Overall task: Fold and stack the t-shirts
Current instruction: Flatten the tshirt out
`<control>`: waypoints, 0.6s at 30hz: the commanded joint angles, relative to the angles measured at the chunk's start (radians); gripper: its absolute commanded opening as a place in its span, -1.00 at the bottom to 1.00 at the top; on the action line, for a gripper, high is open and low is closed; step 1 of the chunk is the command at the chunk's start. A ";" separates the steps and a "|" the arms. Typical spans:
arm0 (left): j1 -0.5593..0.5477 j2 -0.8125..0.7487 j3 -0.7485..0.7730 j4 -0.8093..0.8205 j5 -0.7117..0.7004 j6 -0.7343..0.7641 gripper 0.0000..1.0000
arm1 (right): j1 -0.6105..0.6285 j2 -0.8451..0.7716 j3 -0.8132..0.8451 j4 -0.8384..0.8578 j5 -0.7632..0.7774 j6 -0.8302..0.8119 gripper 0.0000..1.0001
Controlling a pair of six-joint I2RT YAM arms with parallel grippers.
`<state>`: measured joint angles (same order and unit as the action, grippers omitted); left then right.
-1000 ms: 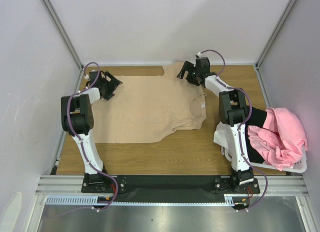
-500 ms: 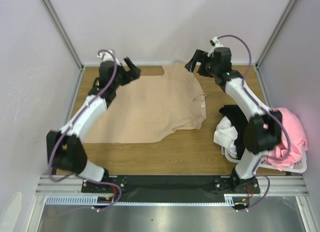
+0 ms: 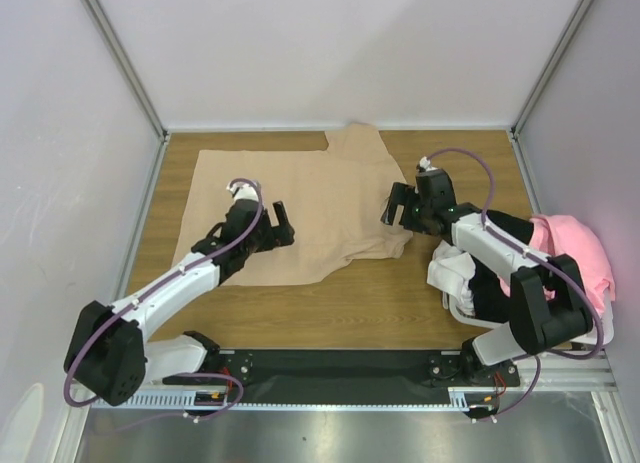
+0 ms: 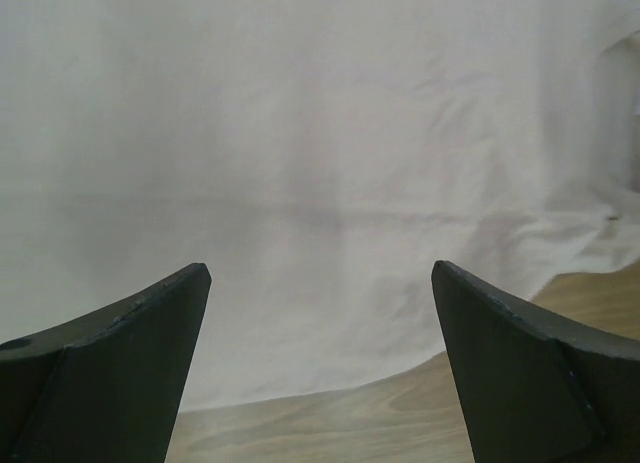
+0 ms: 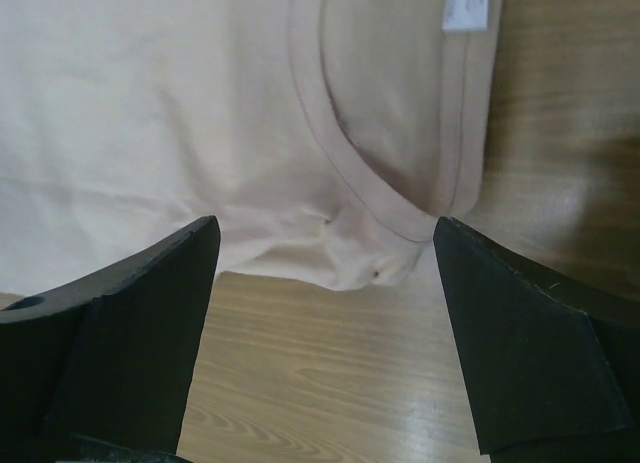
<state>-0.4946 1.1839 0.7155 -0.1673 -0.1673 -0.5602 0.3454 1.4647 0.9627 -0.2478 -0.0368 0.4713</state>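
Left gripper [image 3: 283, 223]: jaws wide apart, nothing between them. Hangs low over the near part of a tan t-shirt [image 3: 300, 208], with its fingers not seen touching the cloth. From the left wrist, smooth pale cloth of the tan t-shirt [image 4: 320, 183] everywhere ahead of the left gripper [image 4: 320, 273]. Shirt's near edge just behind the fingertips, running up toward the right finger. Bare wooden table [image 4: 350, 423] in the gap nearer the wrist.

Right gripper [image 3: 395, 208]: jaws likewise spread wide, gripping nothing. Sits at the collar end of the shirt, beside its near corner. From the right wrist, ribbed neckline [image 5: 340, 163] straight ahead of the right gripper [image 5: 325, 228], curving down toward the gap and nearer the right finger. White neck label [image 5: 465, 5] far ahead, above that finger. Tan t-shirt [image 5: 150, 113] ahead of the left finger; rumpled edge of it just past both fingertips. Wooden table [image 5: 330, 383] between the fingers and out beyond the right one.

Spread flat and unfolded on the wooden table [image 3: 400, 303], the tan t-shirt, with both sets of jaws above its near half and one sleeve far beyond them by the back wall.

Well behind the right jaws, by that arm's elbow: a white laundry basket [image 3: 585, 335] with a pink t-shirt [image 3: 570, 263] heaped in it, a black t-shirt [image 3: 507, 223] and a white t-shirt [image 3: 450, 273] spilling over its side toward the table.
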 commanded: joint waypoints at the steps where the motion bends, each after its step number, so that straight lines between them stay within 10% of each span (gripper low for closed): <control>1: 0.002 -0.018 -0.010 -0.032 -0.150 -0.046 1.00 | 0.001 0.024 0.007 0.054 0.055 0.033 0.86; 10: 0.155 0.246 0.142 -0.080 -0.167 -0.084 0.77 | 0.018 0.331 0.322 0.133 -0.024 -0.031 0.25; 18: 0.166 0.341 0.099 0.012 -0.100 -0.104 0.12 | 0.017 0.566 0.461 0.183 -0.055 -0.023 -0.59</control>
<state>-0.3286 1.5215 0.8246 -0.2298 -0.2993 -0.6388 0.3592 1.9831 1.3811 -0.1131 -0.0708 0.4492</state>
